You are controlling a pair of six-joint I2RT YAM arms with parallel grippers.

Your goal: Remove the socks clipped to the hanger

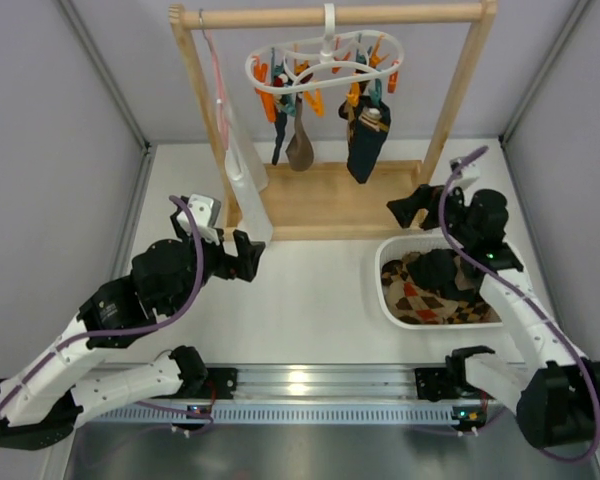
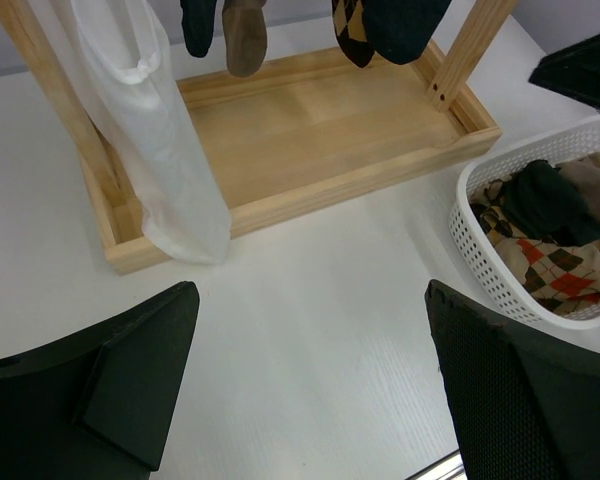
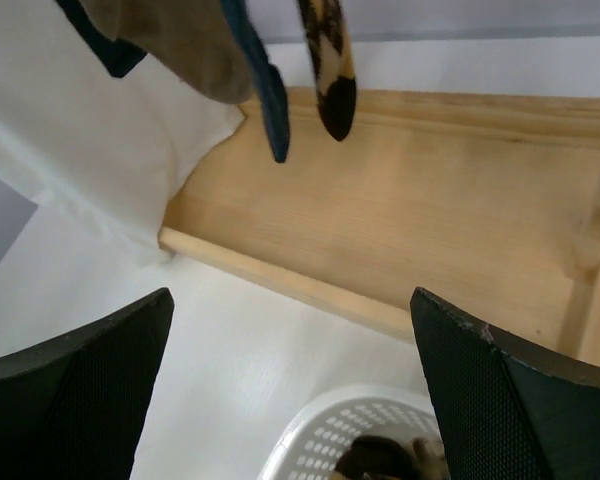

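My right gripper (image 1: 410, 208) stands wide open and holds nothing. In its wrist view the two dark fingers (image 3: 90, 390) frame bare table, with the rim of the white basket (image 3: 325, 420) at the bottom edge. That basket sits at the right of the overhead view and has a few socks (image 1: 435, 290) piled in it. My left gripper (image 1: 248, 255) is just as wide and just as empty, high over the table left of centre.

Further out, at top centre, the hanger (image 1: 325, 62) hooks over the rail of the wooden rack (image 1: 330, 15). Three or four socks hang from its clothespins (image 1: 265, 90): a dark one (image 1: 280, 135) and a taupe one (image 1: 300, 148) on the left, and a dark bundle (image 1: 365, 150) on the right.

The risk I see is the hanger itself. It hangs from one hook, so a sideways tug could swing it or lift it off the rail. Pinching only a toe tip may let the fabric slip. The right bundle looks bunched, so I might drag two at once. The white cloth (image 1: 245, 185) hangs close beside the left pair, and my left fingers could catch it.
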